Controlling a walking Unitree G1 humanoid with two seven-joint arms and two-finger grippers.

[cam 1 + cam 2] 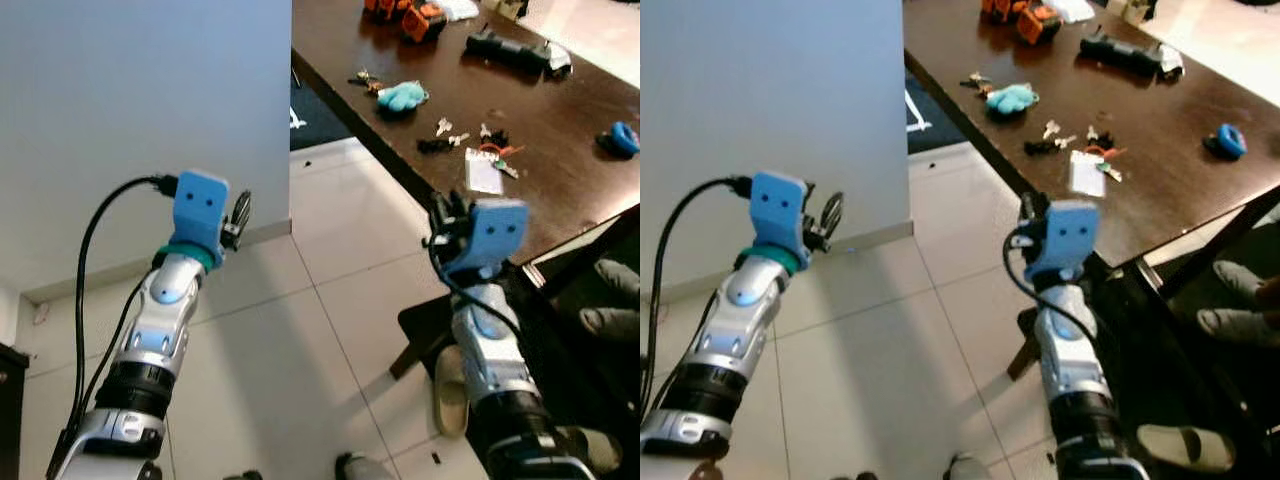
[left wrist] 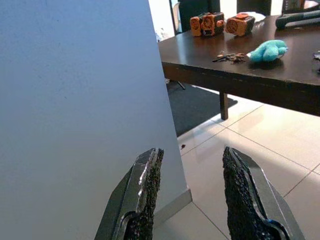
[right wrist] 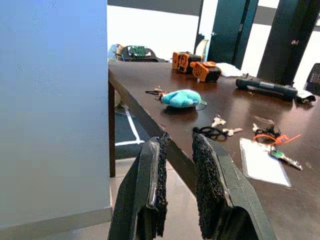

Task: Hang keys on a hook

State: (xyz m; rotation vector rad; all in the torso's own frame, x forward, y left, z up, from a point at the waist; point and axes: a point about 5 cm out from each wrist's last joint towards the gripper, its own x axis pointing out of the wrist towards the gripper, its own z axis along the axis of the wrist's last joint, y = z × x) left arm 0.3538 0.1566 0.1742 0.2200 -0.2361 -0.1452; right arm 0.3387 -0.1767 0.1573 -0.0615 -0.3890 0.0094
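Facing a grey wall (image 1: pixel 140 110) on the left and a dark wood surface (image 1: pixel 560 180) on the right, tiled floor (image 1: pixel 300 330) between them. Several key sets lie flat on the surface: one on a teal plush fob (image 3: pixel 182 98), keys trailing off the plush toward the wall side; one with a black fob (image 3: pixel 212 132), its silver keys pointing away from the wall; one on an orange strap (image 3: pixel 272 138) beside a white card (image 3: pixel 262 162). Orange-black blocks (image 3: pixel 197 65) sit at the far end of the surface, with a black tool (image 3: pixel 267 86) nearby.

Left gripper (image 2: pixel 192 187) is raised near the wall, fingers parted with a wide gap, holding nothing. Right gripper (image 3: pixel 177 175) hovers at the edge of the surface, fingers narrowly apart, also empty. All keys are ahead of the right fingers, well apart from them; black-fob set is nearest. No contact with any key set.
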